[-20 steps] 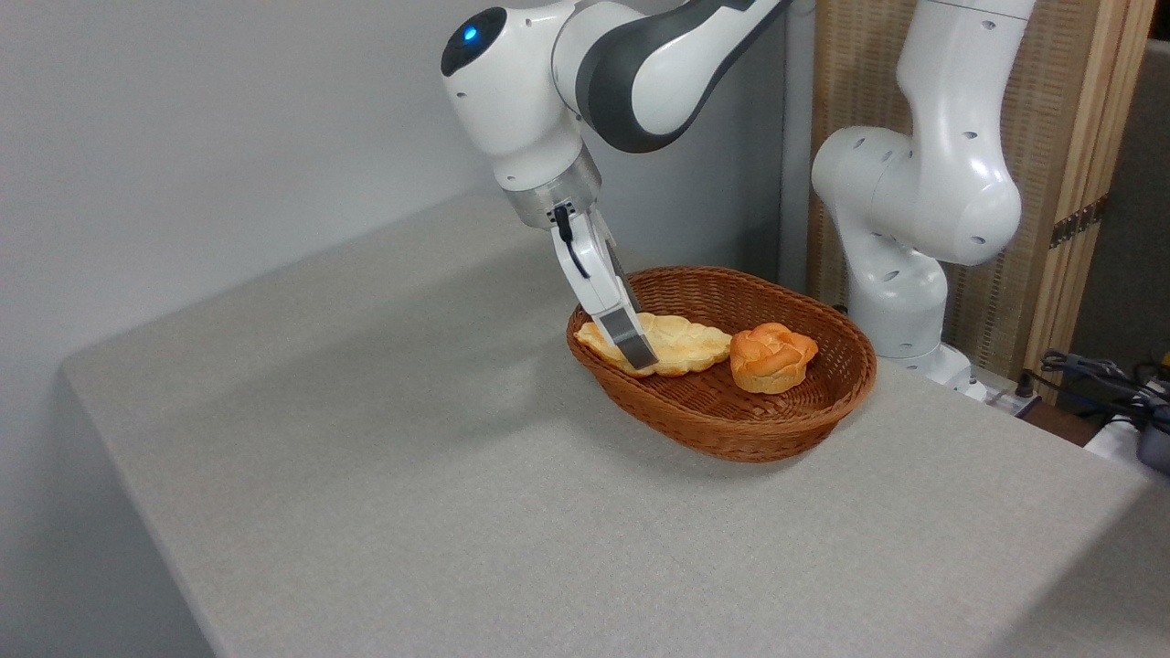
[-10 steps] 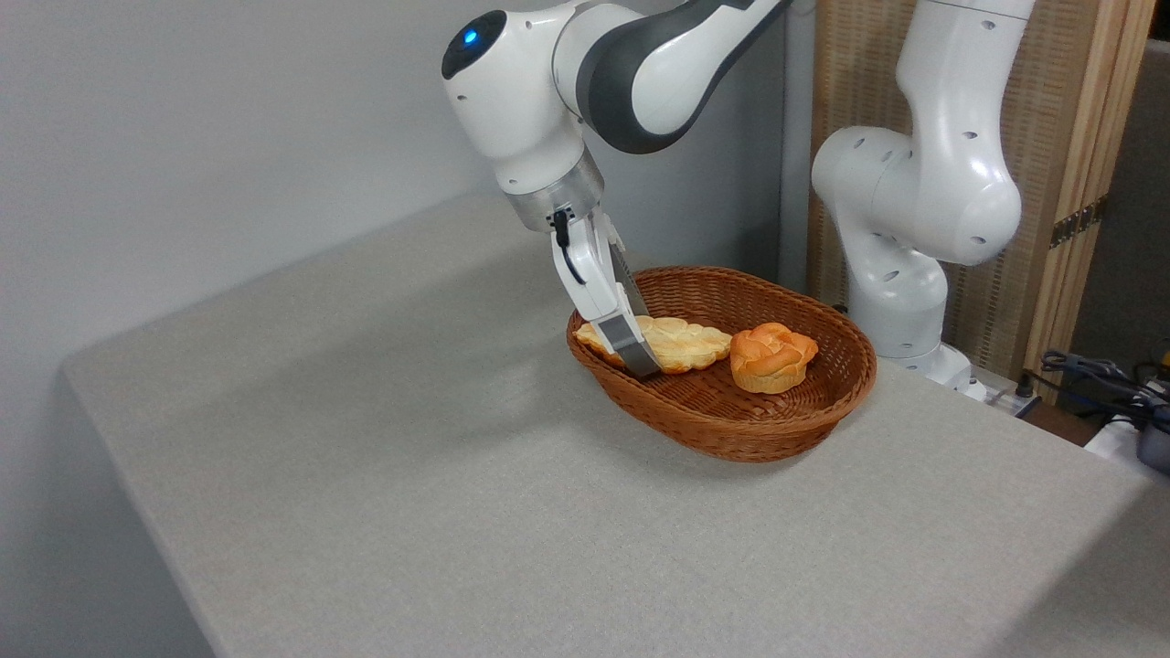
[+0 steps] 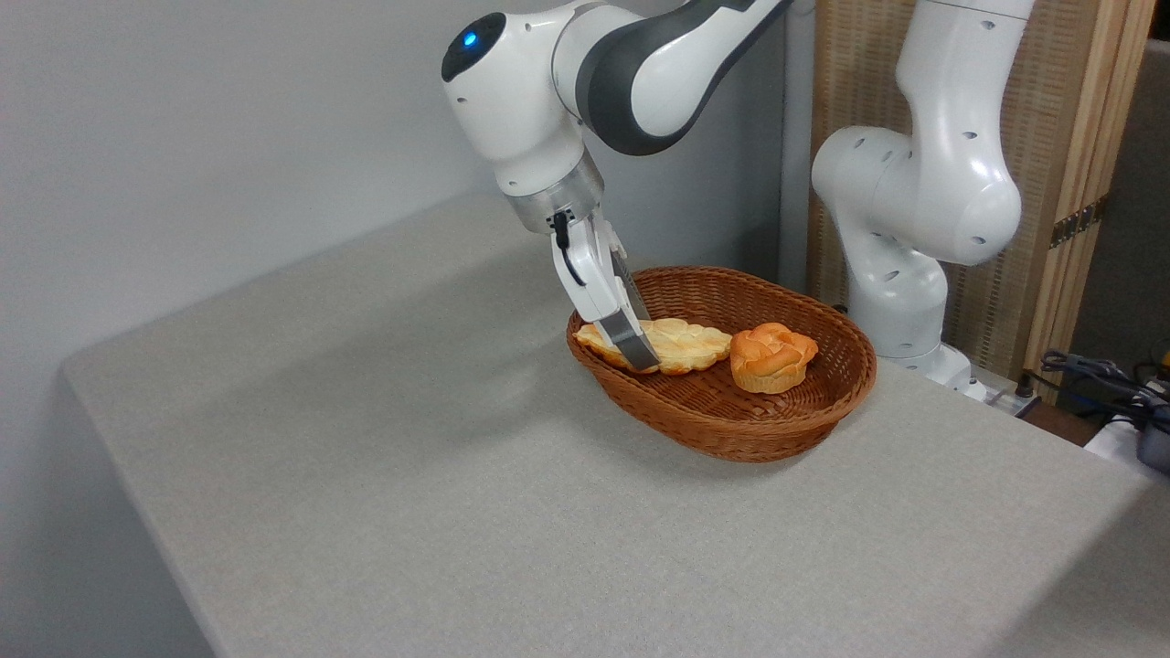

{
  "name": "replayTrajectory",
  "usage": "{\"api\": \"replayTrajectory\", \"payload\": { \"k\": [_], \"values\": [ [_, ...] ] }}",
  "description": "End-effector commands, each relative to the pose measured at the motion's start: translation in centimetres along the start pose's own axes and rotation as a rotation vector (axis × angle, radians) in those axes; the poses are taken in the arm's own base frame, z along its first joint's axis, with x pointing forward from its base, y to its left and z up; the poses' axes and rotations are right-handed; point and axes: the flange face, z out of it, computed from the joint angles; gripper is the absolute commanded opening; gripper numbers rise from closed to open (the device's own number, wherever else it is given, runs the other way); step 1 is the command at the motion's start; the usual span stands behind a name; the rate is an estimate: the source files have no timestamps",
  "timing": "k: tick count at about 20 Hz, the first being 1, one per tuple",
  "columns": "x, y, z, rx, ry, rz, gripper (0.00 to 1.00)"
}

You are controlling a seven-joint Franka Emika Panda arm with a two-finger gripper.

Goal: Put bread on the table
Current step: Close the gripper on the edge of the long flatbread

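Observation:
The bread, a long flat pale-yellow pastry with golden lobed edges, lies in the left half of the brown wicker basket. My gripper reaches down into the basket at the bread's left part. Its near finger covers the bread's front edge and the far finger stands behind it, and the fingers are only starting to close on the bread. The bread's left end sits at the basket rim. The table is a wide grey speckled surface under the basket.
A small round orange swirled bun sits in the basket to the right of the bread. The arm's white base stands behind the basket. Cables lie at the far right edge. Open tabletop stretches left and in front of the basket.
The gripper stayed at about the same height over the bread, and its fingers began to close. The bread's left end looks barely raised; the bun and basket have not moved.

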Motion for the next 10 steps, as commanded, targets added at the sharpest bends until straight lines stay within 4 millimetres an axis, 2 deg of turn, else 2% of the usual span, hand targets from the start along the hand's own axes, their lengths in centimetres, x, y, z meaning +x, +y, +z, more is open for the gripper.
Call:
{"api": "replayTrajectory", "payload": {
  "k": [1, 4, 10],
  "values": [
    [-0.1, 0.1, 0.0, 0.003, -0.004, 0.022, 0.37],
    [-0.3, 0.7, -1.0, -0.009, -0.010, 0.033, 0.37],
    [-0.6, 2.3, -5.6, -0.020, 0.003, 0.042, 0.37]
  ]
}}
